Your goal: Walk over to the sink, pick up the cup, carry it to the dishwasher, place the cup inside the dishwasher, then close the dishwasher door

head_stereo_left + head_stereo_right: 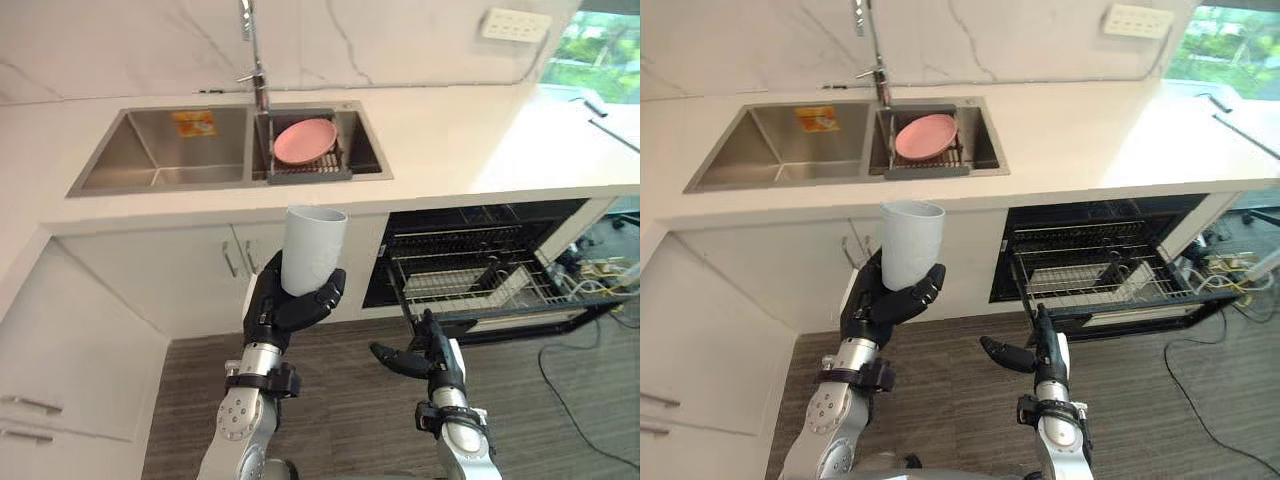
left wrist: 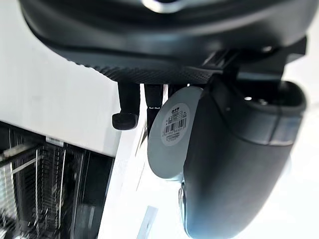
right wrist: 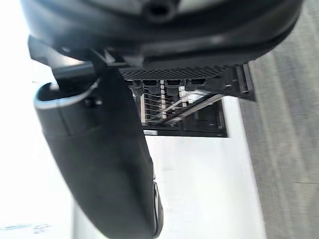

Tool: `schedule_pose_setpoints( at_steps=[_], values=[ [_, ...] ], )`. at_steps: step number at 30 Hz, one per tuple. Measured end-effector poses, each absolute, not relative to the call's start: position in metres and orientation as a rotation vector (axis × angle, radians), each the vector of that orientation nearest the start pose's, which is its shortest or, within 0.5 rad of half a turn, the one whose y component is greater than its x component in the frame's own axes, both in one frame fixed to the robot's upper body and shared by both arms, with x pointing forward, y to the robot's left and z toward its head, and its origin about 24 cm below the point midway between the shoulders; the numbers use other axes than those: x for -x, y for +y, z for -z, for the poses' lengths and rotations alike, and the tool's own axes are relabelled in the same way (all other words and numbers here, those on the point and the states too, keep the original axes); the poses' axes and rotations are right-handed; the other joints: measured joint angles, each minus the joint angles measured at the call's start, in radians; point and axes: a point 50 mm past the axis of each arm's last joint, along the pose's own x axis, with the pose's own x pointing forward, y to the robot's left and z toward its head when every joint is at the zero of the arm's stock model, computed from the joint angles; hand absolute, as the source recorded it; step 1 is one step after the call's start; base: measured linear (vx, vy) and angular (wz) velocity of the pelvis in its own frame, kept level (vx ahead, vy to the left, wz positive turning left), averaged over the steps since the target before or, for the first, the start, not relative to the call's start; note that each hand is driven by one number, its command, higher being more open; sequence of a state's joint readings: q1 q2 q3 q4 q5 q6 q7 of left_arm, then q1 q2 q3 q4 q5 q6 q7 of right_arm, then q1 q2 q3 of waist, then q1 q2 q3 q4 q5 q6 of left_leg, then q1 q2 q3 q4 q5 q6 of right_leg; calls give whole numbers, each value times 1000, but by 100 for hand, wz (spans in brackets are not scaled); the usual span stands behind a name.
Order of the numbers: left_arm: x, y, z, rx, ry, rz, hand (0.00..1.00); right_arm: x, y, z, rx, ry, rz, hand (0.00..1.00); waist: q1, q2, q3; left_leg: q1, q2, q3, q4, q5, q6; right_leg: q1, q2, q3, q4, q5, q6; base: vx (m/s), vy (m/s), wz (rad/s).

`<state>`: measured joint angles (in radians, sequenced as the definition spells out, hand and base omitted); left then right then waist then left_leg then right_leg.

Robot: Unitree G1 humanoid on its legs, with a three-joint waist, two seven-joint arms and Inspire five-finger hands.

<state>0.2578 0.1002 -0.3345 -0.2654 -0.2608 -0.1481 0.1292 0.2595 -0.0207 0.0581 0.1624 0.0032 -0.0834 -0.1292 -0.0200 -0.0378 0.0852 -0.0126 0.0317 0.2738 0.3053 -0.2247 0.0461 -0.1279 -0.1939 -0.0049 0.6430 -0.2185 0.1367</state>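
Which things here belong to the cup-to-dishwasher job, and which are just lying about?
Job: cup, held mouth up in the left hand; open dishwasher; sink; right hand, open and idle.
Lying about: pink plate on a rack in the sink; faucet; wall socket.

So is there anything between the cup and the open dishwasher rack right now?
Nothing fixed. The left hand holds the cup upright, left of the dishwasher, whose door is down. The open right hand hangs lower, between them, near the rack's left corner.
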Motion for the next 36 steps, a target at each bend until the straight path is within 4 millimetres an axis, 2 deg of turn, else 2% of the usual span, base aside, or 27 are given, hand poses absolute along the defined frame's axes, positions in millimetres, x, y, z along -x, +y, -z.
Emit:
schedule_pose_setpoints(
  at_steps=[3,6,7,8,10,12,15,17,18,20,21,22,23,24,25,26,27,29,30,32,36],
  values=[
    [-196,109,-57,238,-106,115,0,-192,-149,29,38,264,88,100,-6,1,0,51,10,59,-51,-3,3,-54,-19,-95,54,-39,-42,99,21,-69],
    [-197,114,-55,231,-98,80,0,-209,-140,9,40,162,42,100,-22,10,6,79,48,120,-63,-8,-15,-123,11,-222,-49,-56,-82,132,-105,-65],
    [-198,117,-52,225,-90,64,0,-215,-136,4,39,133,26,100,-24,8,5,94,59,139,-56,-17,-33,-130,32,-280,-155,-3,-118,178,-167,-57],
    [-200,118,-47,227,-70,51,0,-216,-136,1,46,113,19,100,-31,28,3,106,75,129,-41,-38,-65,-105,68,-298,-226,83,-153,203,-146,-57],
    [-200,114,-45,243,-58,47,0,-216,-141,-4,73,93,14,100,-23,59,0,120,110,83,-56,-41,-70,-70,132,-275,-294,105,-174,240,-131,-59],
    [-203,112,-47,252,-70,52,0,-214,-147,-8,94,77,25,100,-29,67,2,136,126,62,-62,-41,-72,-60,159,-267,-306,100,-183,192,-139,-37],
    [-206,107,-50,236,-87,80,0,-207,-158,-7,99,84,81,100,-50,81,14,102,171,23,121,-34,-97,30,187,-270,-380,95,-186,118,-72,-1],
    [-206,106,-51,247,-90,75,0,-200,-160,-12,99,70,88,100,-40,109,29,41,234,6,381,12,-146,123,218,-244,-438,93,-194,131,-13,-31],
    [-205,106,-50,252,-89,67,0,-200,-158,-15,97,53,79,100,-28,114,25,5,249,-10,471,24,-152,141,227,-224,-458,91,-206,136,28,-53],
    [-205,106,-53,260,-104,63,0,-203,-153,-24,83,4,65,100,-20,116,23,-62,228,-44,492,-42,-138,144,219,-190,-468,90,-208,148,44,-53],
    [-206,105,-54,266,-107,61,0,-206,-151,-29,78,-25,58,100,-17,107,29,-109,190,-64,427,-90,-122,144,202,-164,-473,90,-207,152,56,-46],
    [-205,105,-54,267,-107,60,0,-207,-151,-30,79,-29,57,100,-13,104,30,-120,169,-84,384,-98,-118,145,195,-154,-474,89,-204,191,104,-59],
    [-206,105,-54,267,-108,59,0,-208,-151,-30,79,-32,56,100,-2,100,33,-134,124,-144,281,-98,-118,152,182,-129,-475,96,-189,182,137,-58],
    [-206,105,-54,261,-109,54,0,-208,-152,-30,80,-30,58,100,4,96,36,-137,86,-212,170,-84,-126,167,171,-110,-485,104,-172,190,156,-57],
    [-206,106,-54,260,-110,50,0,-208,-152,-30,82,-29,57,100,4,96,35,-136,72,-241,113,-64,-129,171,169,-103,-487,104,-165,204,186,-49],
    [-206,108,-55,251,-114,35,0,-208,-152,-29,86,-25,55,100,4,107,29,-130,65,-272,-4,62,-124,179,174,-89,-487,96,-144,165,167,-39],
    [-206,108,-55,253,-115,28,0,-208,-153,-27,87,-20,55,100,6,113,26,-123,70,-270,-18,124,-100,185,178,-79,-487,90,-134,207,190,-35],
    [-206,115,-53,222,-112,13,0,-204,-149,-22,60,9,62,100,1,55,19,-71,32,-247,-83,143,-84,199,134,-73,-494,82,-114,205,186,-11],
    [-206,116,-53,215,-111,10,0,-204,-149,-21,54,10,63,100,1,45,16,-61,22,-242,-105,152,-78,200,122,-72,-497,79,-110,137,137,-1],
    [-206,119,-52,206,-108,2,0,-203,-147,-22,25,8,59,100,2,39,14,-13,-12,-232,-187,182,-63,215,96,-69,-517,79,-93,89,90,1],
    [-205,121,-57,206,-128,-2,0,-203,-144,-24,-9,1,44,100,4,38,13,31,-27,-224,-265,210,-57,228,80,-60,-544,83,-82,43,40,-5]
  ],
)
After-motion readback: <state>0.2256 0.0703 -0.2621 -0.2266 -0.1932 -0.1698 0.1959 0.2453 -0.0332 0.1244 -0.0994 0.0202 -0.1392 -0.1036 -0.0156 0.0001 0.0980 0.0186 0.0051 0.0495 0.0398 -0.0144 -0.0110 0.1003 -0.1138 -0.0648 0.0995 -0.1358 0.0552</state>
